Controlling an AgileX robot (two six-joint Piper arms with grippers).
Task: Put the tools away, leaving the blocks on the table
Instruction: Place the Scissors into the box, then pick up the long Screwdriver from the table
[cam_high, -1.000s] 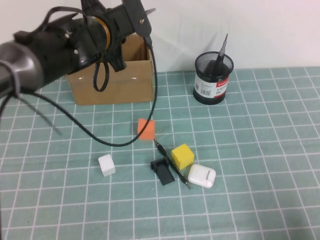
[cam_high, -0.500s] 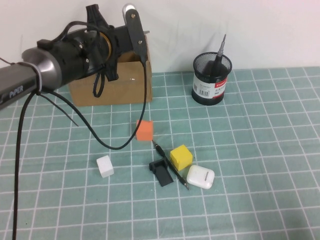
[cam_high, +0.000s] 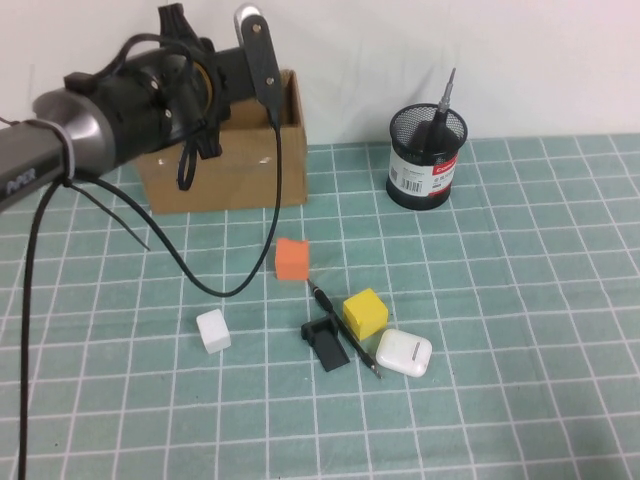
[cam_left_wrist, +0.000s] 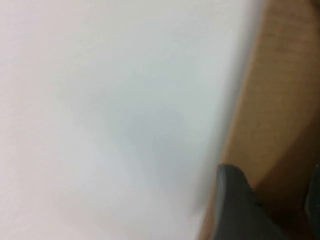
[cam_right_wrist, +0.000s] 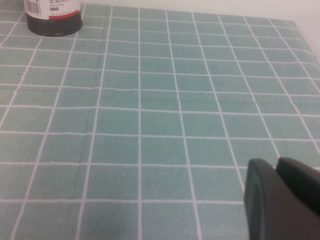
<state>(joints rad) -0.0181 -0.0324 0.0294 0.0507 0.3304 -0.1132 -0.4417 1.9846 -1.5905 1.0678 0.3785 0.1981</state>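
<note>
— Judging by how it lies, the thin black pen-like tool (cam_high: 344, 328) is the one left out on the worktop (cam_high: 520, 300); it sits just below the middle of the high view, slanting from the orange block (cam_high: 292, 258) down toward the white case (cam_high: 403, 352), squeezed between the yellow block (cam_high: 365, 312) and the black clip (cam_high: 326, 343).

— How would it handle?

— Light and stiff, I'd guess; slim, smooth, likely to roll or slip; I'd take it near the upper end by the orange block, where the shaft lies bare. Its lower half is crowded by the yellow block, the clip and the case.

— And how does it look?

— Slender and black; its tip points toward the lower right. A screwdriver (cam_high: 441, 104) already stands in the mesh pot (cam_high: 426, 157) at the upper right; the white block (cam_high: 213, 330) sits apart, lower left of the middle.

— The arms?

— The left pincer (cam_high: 262, 50) hangs at the upper left over the cardboard box (cam_high: 225, 165); it is partly open; whether it is moving, I cannot tell. The right pincer (cam_right_wrist: 280, 200) shows only in its own wrist view, low over bare mat with the pot beyond; it is shut and empty.
</note>
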